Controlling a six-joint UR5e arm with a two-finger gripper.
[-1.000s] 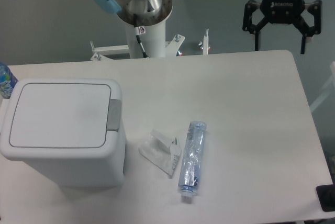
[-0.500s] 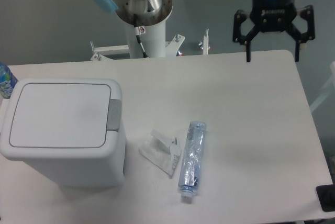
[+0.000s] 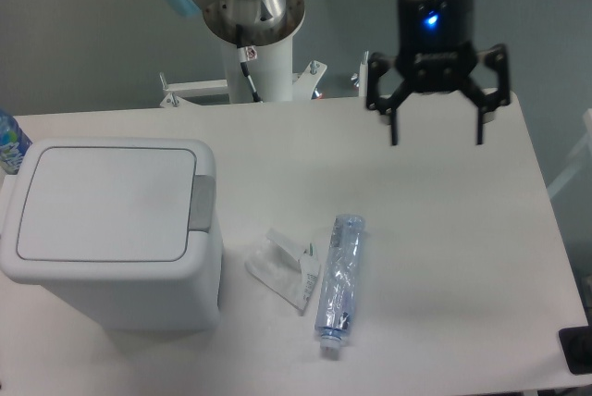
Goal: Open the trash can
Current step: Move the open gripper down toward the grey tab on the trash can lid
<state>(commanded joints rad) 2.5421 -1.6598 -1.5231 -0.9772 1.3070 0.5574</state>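
The trash can (image 3: 102, 229) is a large white boxy bin at the table's left, its flat white lid (image 3: 106, 202) shut. A grey push-button strip (image 3: 202, 203) sits on its right rim. My gripper (image 3: 436, 137) hangs open and empty above the table's back right area, fingers pointing down. It is well to the right of the trash can and apart from it.
An empty clear plastic bottle (image 3: 338, 283) lies on the table right of the bin. A crumpled white wrapper (image 3: 282, 268) lies beside it. A blue-labelled bottle (image 3: 9, 143) stands at the far left edge. The arm's base (image 3: 254, 35) stands behind the table. A dark object (image 3: 575, 350) is at the right corner.
The open gripper has moved left and toward the front, from above the table's back right corner toward the middle. The trash can and the other objects have not moved.
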